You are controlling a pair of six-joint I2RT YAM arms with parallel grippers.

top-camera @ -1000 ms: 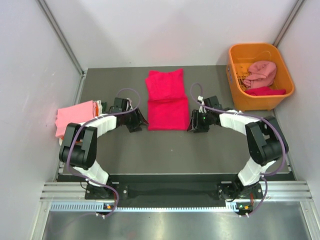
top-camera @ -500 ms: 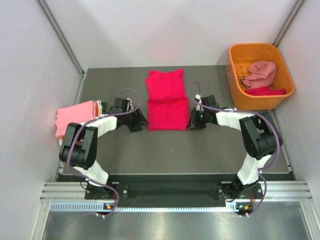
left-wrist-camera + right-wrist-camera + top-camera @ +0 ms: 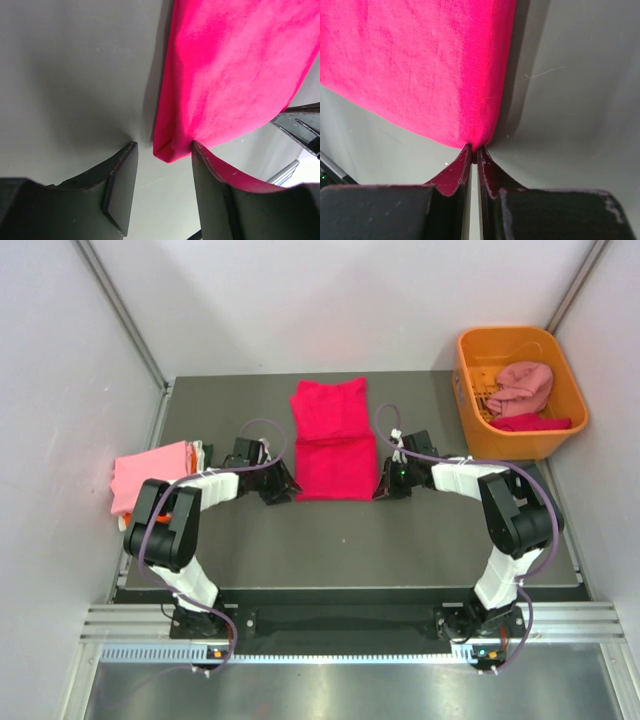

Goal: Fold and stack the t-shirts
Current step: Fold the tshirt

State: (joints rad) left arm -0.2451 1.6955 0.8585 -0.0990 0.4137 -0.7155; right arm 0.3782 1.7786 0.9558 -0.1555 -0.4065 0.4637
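Where the crimson shirt point(image 3: 334, 440) lies folded into a long rectangle at the middle of the table point(image 3: 340, 540), both tools sit at its near edge, 1 at each corner. At the near right corner the right tool point(image 3: 474, 150) has its 2 fingers pressed together. Its wrist view shows the corner's point drawn in between the tips, so it is clamped on the cloth. How deep the cloth goes is hidden by the fingers.

At the near left corner the left tool point(image 3: 163, 149) stands apart, with the corner lying in the gap on the table. A crimson strip runs along 1 finger point(image 3: 207, 175); I cannot tell whether it is cloth or a reflection. From above, both tools are dark shapes on the dark table and their jaws cannot be made out.

Well right of the crimson shirt and farther back, an orange basket point(image 3: 466, 370) holds a bunched dusty pink shirt point(image 3: 525, 385) and a red cloth point(image 3: 532, 423), their lower parts hidden by its wall. Well left of the crimson shirt, a light pink shirt point(image 3: 150, 475) lies at the table's edge. It is partly covered by the left arm, and a white edge point(image 3: 198, 452) shows beside it.
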